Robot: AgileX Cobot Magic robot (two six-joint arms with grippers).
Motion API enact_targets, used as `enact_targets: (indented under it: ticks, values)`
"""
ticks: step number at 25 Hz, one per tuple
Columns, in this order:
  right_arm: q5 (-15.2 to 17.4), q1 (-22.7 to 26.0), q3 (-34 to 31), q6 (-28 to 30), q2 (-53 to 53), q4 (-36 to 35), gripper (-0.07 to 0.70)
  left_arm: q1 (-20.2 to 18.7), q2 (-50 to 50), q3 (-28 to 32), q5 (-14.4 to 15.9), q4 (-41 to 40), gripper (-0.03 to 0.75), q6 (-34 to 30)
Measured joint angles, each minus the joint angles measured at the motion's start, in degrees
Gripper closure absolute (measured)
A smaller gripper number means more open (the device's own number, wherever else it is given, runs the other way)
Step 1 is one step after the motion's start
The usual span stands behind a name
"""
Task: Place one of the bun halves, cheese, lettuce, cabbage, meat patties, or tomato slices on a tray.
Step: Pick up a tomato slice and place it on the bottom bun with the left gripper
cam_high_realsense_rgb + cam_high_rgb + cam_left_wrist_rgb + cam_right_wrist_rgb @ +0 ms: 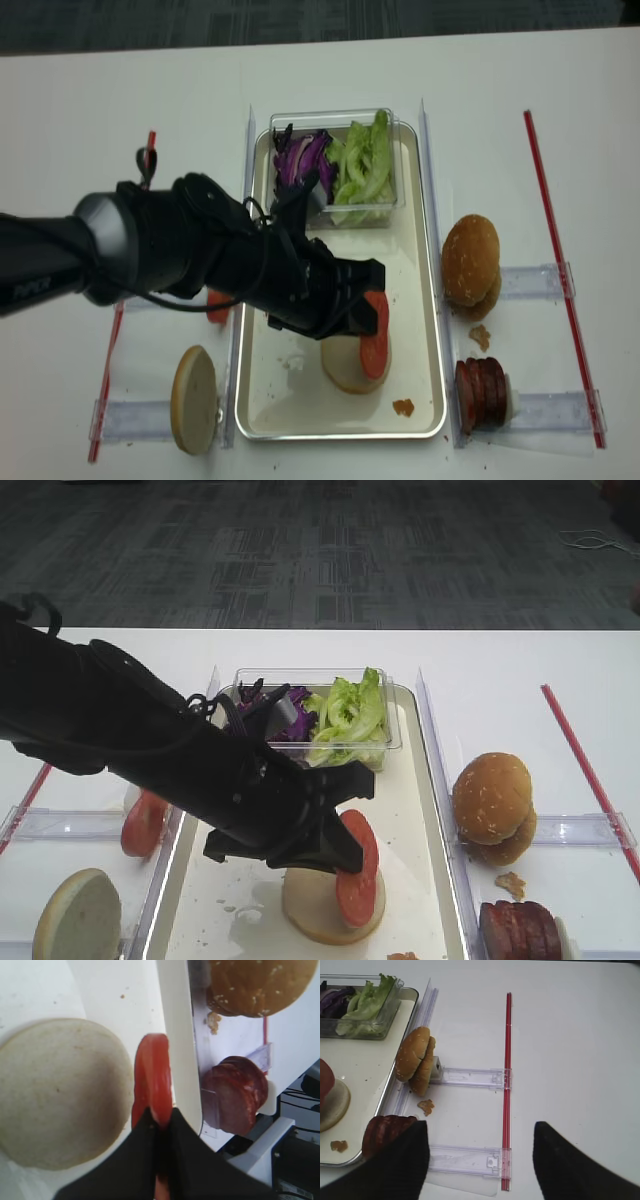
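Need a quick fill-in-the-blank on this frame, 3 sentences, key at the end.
1. The left gripper is shut on a ____ slice.
2. That slice hangs over a bun half lying cut face up on the ____.
3. The clear box holds lettuce and purple ____.

Missing words: tomato; tray; cabbage

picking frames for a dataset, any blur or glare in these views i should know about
Left wrist view: the tomato slice and left gripper are soft, too close to focus. Right wrist view: sharp on the table, dark blurred fingers fill the bottom. First exterior high view: glare on the tray and puddle sheen. Realsense view: even light, slightly soft.
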State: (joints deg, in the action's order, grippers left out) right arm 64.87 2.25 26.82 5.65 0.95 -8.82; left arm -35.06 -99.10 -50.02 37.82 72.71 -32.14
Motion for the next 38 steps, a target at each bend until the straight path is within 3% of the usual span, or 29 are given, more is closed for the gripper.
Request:
enact_targets:
  ticks: [38]
  values:
    - [0.0,0.0,0.0,0.0,0.0,0.0,0.164,0.0,-2.43,0.0,-1.81,0.79,0.713,-1.39]
